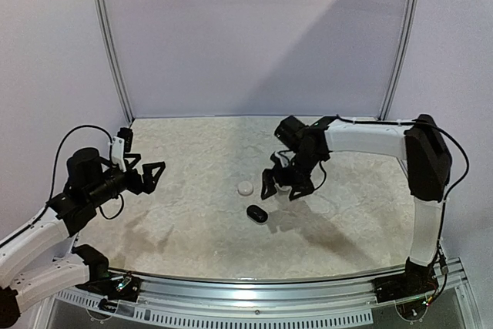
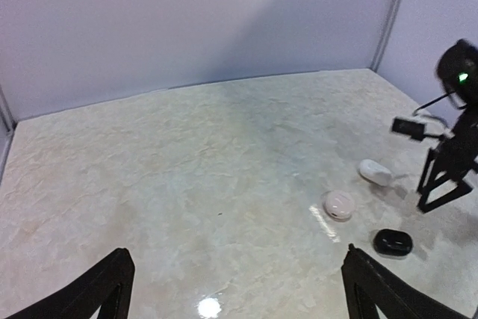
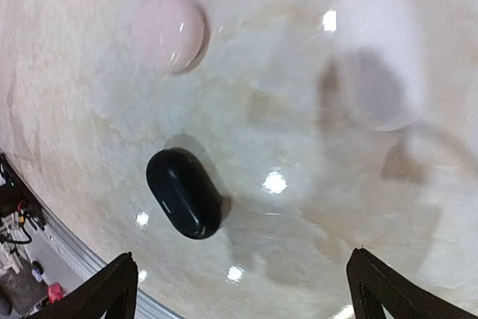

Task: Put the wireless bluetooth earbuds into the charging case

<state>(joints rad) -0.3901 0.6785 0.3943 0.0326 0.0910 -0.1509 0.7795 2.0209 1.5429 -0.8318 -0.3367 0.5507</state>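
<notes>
My right gripper (image 3: 240, 259) hangs released and empty, a glossy black oval plastic case (image 3: 184, 193) just ahead of it; my left gripper (image 2: 235, 274) is released too

I see left arm (image 1: 35, 240): white shells, black joints, black cable loop above wrist. Right arm (image 1: 362, 138): white links, bulky black elbow housing, thin black cable. Left tool (image 1: 156, 177), right tool (image 1: 283, 189): black, triangular open-frame fingers.

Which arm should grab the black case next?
Right. The right claw hangs open close by the black case, which shows in its wrist view. The left claw, open too, is far off to the left.
</notes>
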